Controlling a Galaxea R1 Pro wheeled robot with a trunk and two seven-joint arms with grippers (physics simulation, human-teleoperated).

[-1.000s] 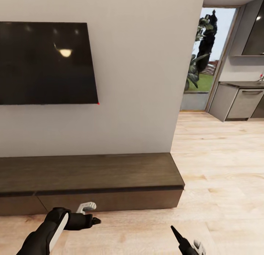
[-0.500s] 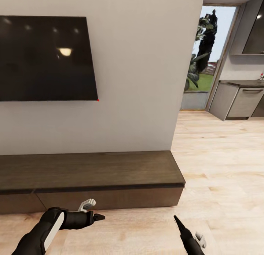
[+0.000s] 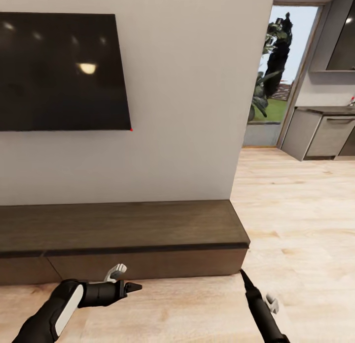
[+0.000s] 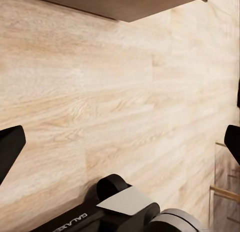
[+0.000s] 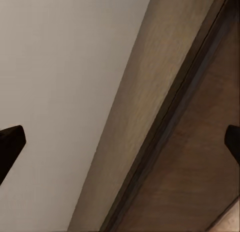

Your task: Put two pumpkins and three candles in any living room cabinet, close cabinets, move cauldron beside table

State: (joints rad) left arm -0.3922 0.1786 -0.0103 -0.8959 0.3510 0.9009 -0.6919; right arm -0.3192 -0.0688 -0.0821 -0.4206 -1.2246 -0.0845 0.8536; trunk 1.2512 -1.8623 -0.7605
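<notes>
The left gripper [image 3: 132,286] hovers low over the wooden floor [image 3: 296,209] just in front of the closed dark-brown cabinet [image 3: 123,234], its fingers apart. Right of it, the right gripper [image 3: 242,274] points at the cabinet's right end, fingers apart too.

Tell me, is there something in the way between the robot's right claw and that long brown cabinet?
Nothing visible is. The right gripper points at the cabinet near its right end, with only bare wood floor around it. The right wrist view shows the wall and the cabinet slanting across it, with both fingers spread wide and empty.
</notes>
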